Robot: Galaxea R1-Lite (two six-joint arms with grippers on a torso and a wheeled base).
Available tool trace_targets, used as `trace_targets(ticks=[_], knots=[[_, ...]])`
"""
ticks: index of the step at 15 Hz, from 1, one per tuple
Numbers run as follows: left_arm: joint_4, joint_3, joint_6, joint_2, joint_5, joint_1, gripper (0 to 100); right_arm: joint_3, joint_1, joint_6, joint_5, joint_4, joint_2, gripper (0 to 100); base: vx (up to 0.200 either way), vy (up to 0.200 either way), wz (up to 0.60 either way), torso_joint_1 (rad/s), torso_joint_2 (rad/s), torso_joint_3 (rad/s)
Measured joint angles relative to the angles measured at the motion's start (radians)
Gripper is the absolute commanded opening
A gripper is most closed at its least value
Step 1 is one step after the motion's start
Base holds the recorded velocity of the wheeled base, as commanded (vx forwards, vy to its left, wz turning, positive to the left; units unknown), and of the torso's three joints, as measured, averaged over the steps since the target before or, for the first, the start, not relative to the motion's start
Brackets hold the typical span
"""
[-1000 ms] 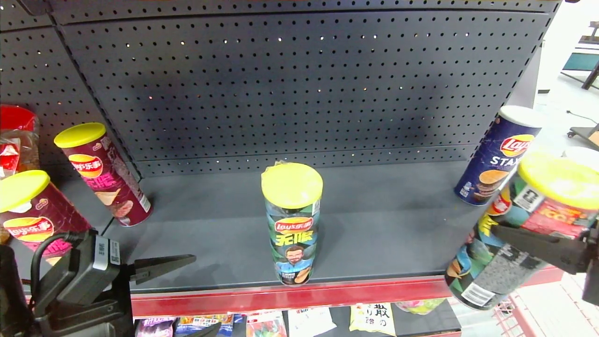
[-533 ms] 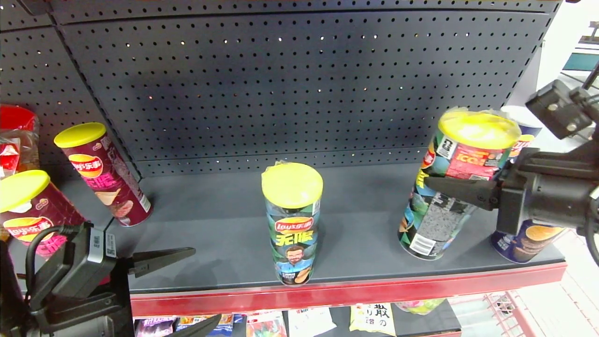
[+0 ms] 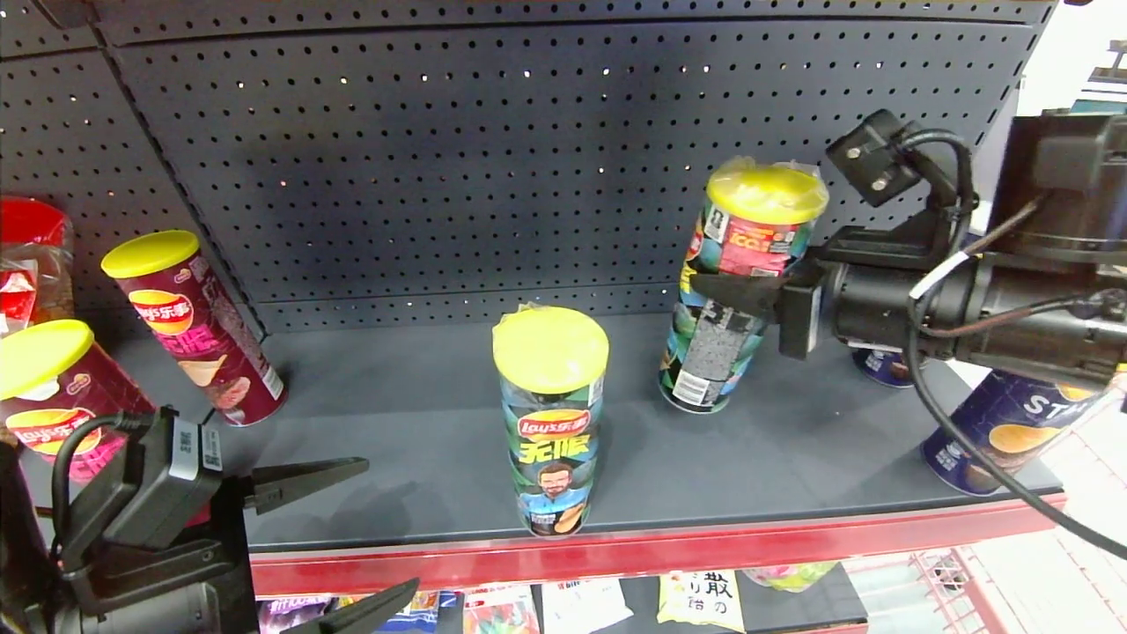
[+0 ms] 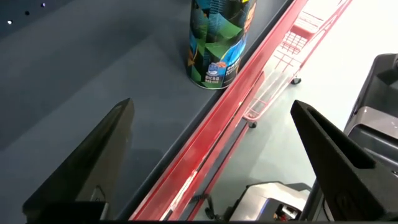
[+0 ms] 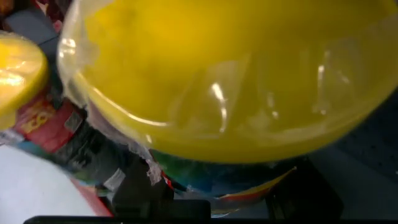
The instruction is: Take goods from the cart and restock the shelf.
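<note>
A green chips can with a yellow lid (image 3: 550, 423) stands upright near the front edge of the dark shelf (image 3: 423, 414); its lower part also shows as the can (image 4: 217, 43) in the left wrist view. Behind it to the right, my right gripper (image 3: 731, 291) is shut on a second green yellow-lidded can (image 3: 748, 255), slightly tilted, its base at or just above the shelf. That can's lid (image 5: 236, 74) is close under the right wrist camera. My left gripper (image 3: 343, 546) hangs open at the shelf's front left edge, nothing between its fingers (image 4: 93, 168).
Two maroon cans (image 3: 194, 326) (image 3: 53, 396) stand at the left, and a blue can (image 3: 1004, 440) at the right front with another behind my right arm. A perforated back wall (image 3: 528, 158) closes the shelf. The red shelf lip (image 3: 616, 550) and a red wire cart (image 4: 280, 81) lie below.
My right arm has carried its can from the lower right, off the shelf, up and leftward to a spot behind and right of the standing green can. The left gripper has barely shifted.
</note>
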Motion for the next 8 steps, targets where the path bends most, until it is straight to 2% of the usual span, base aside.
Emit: trace_targets(ticks=[2, 8], knots=[[0.001, 0.003, 0.0, 0.001, 0.008, 0.0, 100, -0.024, 0.022, 0.0, 0.001, -0.072, 0.072, 0, 0.0, 0.0, 0.0, 0.0, 0.0, 0.0], [0.004, 0.004, 0.0, 0.003, 0.014, 0.001, 100, -0.135, 0.05, -0.003, 0.043, -0.084, 0.234, 0, 0.0, 0.0, 0.0, 0.0, 0.0, 0.0]])
